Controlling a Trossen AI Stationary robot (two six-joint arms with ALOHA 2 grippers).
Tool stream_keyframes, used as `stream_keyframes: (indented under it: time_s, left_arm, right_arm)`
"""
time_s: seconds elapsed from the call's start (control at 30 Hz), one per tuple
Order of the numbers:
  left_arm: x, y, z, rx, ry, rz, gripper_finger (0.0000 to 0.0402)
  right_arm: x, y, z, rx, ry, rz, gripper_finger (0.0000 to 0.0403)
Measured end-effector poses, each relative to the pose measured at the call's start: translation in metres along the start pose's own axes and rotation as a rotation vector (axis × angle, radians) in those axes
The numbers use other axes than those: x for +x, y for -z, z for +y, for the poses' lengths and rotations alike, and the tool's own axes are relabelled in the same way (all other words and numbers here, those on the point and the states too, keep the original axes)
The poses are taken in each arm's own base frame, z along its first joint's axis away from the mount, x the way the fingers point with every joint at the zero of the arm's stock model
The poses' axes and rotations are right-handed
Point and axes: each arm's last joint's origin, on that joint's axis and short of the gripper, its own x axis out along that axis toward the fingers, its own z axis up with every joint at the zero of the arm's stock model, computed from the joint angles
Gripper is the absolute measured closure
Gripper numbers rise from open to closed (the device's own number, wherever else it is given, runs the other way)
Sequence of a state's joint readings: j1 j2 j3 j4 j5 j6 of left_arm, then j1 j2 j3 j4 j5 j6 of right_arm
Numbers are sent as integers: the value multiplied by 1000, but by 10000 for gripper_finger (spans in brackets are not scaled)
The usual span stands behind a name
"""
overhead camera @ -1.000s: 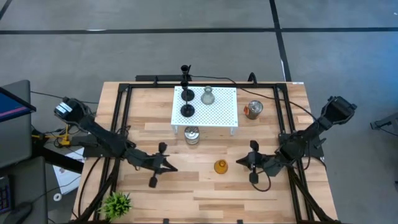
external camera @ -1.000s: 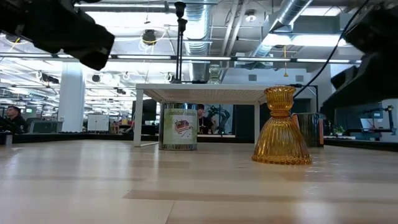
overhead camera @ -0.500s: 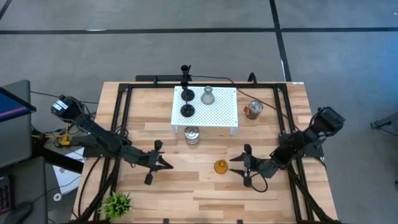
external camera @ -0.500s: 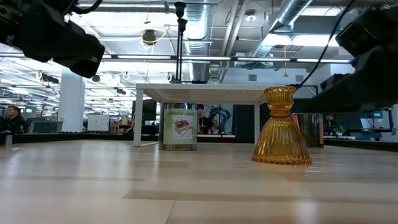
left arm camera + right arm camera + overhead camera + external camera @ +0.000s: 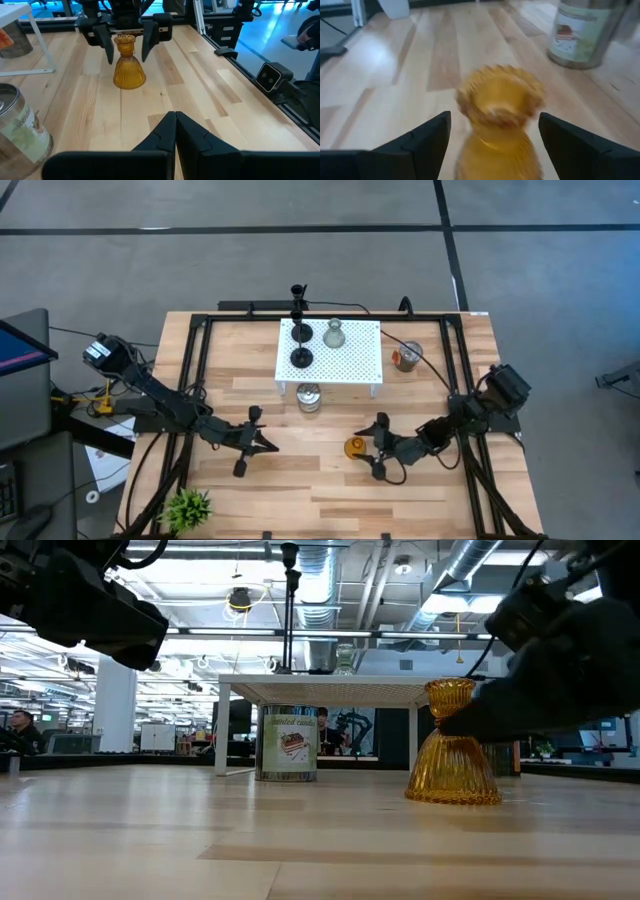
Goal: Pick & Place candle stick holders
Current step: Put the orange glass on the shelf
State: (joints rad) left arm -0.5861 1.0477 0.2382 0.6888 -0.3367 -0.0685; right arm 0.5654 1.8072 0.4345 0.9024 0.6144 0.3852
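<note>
While the left hand [image 5: 262, 443] hovers over the near-left part of the wooden surface [image 5: 240, 385] with its fingers [image 5: 175, 131] pressed together and gripping nothing, all the action sits further right. Moving across, a small green plant [image 5: 187, 506] sits at the near-left corner. Next comes the white perforated stand [image 5: 360, 360] at the back middle: two black candle stick holders [image 5: 301, 333] stand on its left side, one behind the other, and the pale-green glass holder [image 5: 334, 334] stands just right of them, upright. The back black holder's top shows against the rail behind the stand. Just in front of the stand, a labelled tin can [image 5: 309, 397] stands on the surface. On to the middle: the amber-orange glass holder [image 5: 354, 447] stands upright on the bare wood, well clear of the stand. And there it is, the right hand [image 5: 377, 447] is right at it, fingers [image 5: 422, 142] spread wide, one on each side of the holder's neck, with a gap showing on both sides in the left wrist view, so not gripping. Farther right, a second can [image 5: 406, 357] stands beside the stand.
</note>
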Motion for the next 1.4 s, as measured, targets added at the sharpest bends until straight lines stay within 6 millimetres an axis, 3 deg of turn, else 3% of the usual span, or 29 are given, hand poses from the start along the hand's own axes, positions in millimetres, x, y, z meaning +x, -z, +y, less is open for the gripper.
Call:
stream_keyframes:
  time_s: [0.23,0.43,0.87,1.17,1.4]
  left_arm:
    - [0,0,0,0,0,0,394]
    - [0,0,0,0,0,0,394]
    - [0,0,0,-1,0,0,394]
    - [0,0,0,-27,0,0,394]
    - [0,0,0,-27,0,0,394]
  right_arm:
    - [6,-4,5,8,-21,-4,115]
    - [6,-5,5,9,-21,-4,140]
    - [6,-6,5,13,-12,-15,288]
    - [9,-7,1,27,6,-15,263]
    - [9,-7,1,27,9,-16,287]
